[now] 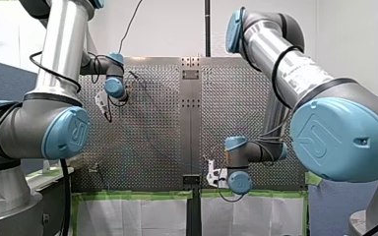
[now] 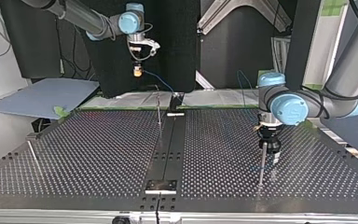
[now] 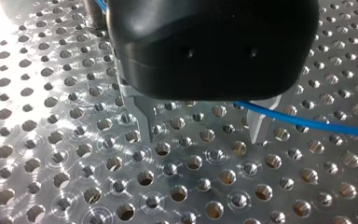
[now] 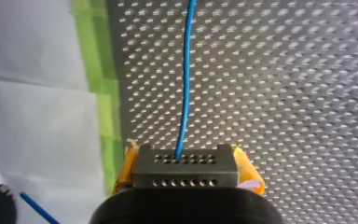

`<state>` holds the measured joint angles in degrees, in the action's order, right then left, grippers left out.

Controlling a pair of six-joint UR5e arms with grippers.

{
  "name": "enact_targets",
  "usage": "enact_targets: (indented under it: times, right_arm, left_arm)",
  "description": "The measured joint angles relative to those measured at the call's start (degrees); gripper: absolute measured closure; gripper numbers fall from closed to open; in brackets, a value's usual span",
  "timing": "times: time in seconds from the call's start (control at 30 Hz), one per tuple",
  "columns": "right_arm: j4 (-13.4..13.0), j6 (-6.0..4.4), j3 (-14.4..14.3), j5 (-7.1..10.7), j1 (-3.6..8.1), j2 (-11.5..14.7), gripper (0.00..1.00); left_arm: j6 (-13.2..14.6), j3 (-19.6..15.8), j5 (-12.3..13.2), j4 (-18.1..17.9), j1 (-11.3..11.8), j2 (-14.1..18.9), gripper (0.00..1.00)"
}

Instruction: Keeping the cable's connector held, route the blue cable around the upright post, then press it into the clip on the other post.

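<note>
Thin blue cable (image 3: 317, 122): lies across left gripper (image 3: 204, 139), jaws open, beside thin metal upright post (image 2: 262, 161). Right gripper (image 4: 187, 171), well apart from post: jaws clamp grey perforated connector (image 4: 185, 163).

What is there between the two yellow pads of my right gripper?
The grey connector, held by my right gripper, with the blue cable running out ahead of it. The right wrist view shows this.
</note>
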<state>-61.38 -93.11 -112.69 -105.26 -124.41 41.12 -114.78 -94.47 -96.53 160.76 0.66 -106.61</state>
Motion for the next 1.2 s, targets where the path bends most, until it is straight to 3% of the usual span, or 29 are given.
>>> enact_targets:
  times: [0.23,0.63,1.2]
  right_arm:
    - [-1.39,0.03,-0.28,1.15,0.0,1.48,1.0]
    - [-5.68,-0.64,-0.3,1.23,0.01,-3.53,1.0]
    - [-6.21,-0.71,-0.29,1.28,0.0,-4.33,1.0]
  left_arm:
    - [0.0,0.0,-0.01,0.0,0.01,-0.02,0.02]
    - [-0.3,0.0,-0.01,0.09,-0.15,-0.02,0.02]
    - [-6.79,-0.01,1.31,2.53,-0.37,0.03,0.0]
